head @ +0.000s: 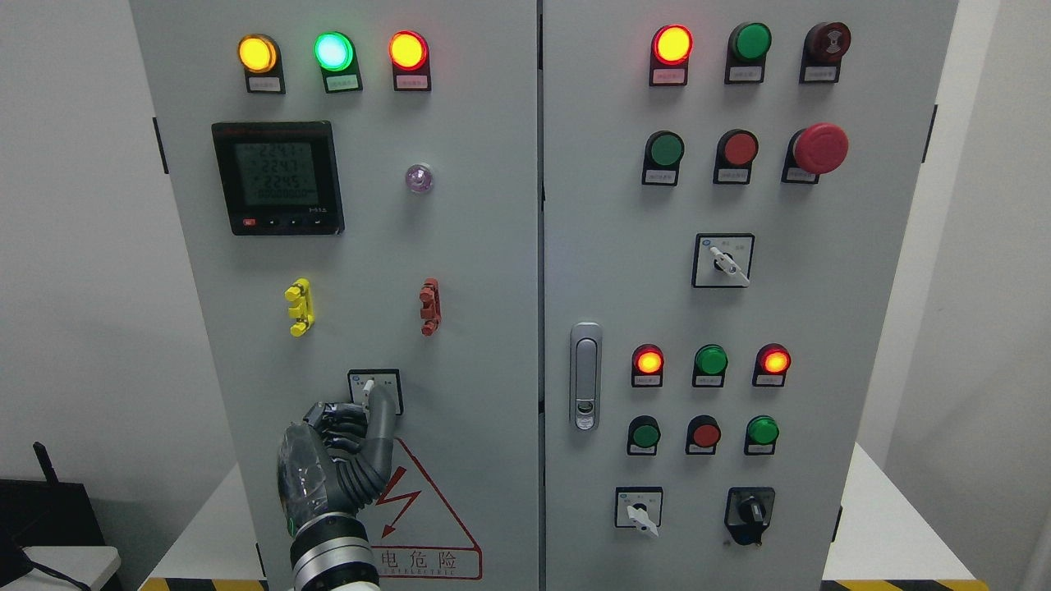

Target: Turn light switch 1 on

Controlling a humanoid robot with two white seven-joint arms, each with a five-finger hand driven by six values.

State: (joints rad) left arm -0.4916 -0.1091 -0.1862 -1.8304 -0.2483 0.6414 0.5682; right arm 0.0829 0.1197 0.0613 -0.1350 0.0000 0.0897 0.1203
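Left hand [341,447] rising from the cabinet's lower edge, left door [361,271]; thumb extended, its tip at the white knob of the selector switch [375,391] low on that door; fingers curled, gripping nothing; warning triangle [427,513] just beneath; door latch [585,376] at the right door's left edge.

My left hand [345,447] is raised on an upright forearm, thumb stretched straight up and the fingers curled in beside it, palm turned right.
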